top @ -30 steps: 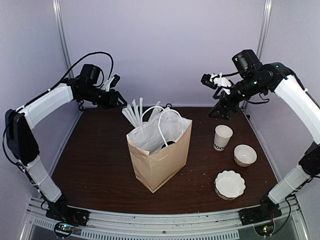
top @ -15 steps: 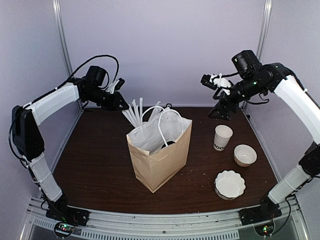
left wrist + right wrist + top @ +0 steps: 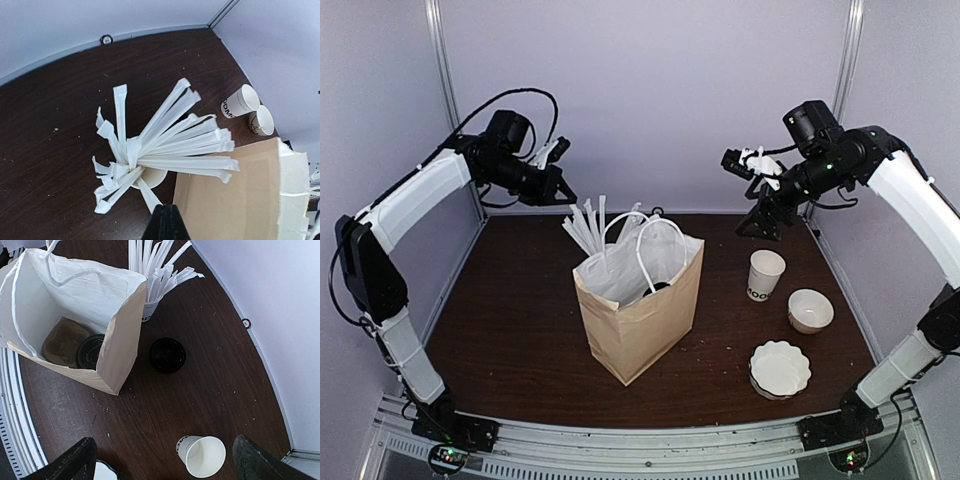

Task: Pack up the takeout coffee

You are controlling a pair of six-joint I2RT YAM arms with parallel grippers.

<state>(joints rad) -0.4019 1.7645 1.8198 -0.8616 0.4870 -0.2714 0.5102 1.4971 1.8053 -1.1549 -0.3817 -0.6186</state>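
The takeout coffee (image 3: 90, 351) stands inside the brown paper bag (image 3: 640, 300). Only its round black lid shows in the right wrist view, and as a dark spot (image 3: 660, 287) from above. My left gripper (image 3: 557, 188) hangs shut on a white straw behind the bag's left corner. In its wrist view the closed fingertips (image 3: 167, 220) sit over the cup of white straws (image 3: 150, 176). My right gripper (image 3: 760, 222) hovers high at the back right, open, with nothing between its fingers (image 3: 75, 460); a lidless white cup (image 3: 202, 456) lies below it.
A loose black lid (image 3: 167, 355) lies on the table behind the bag (image 3: 75, 305), beside the straw cup (image 3: 150, 305). The lidless cup (image 3: 765, 274), a small white bowl (image 3: 810, 310) and a stack of white scalloped dishes (image 3: 780, 368) stand right of the bag.
My left gripper's jaws have closed on a white straw, and that arm has risen a little near the straws. The right arm and the objects have not moved.
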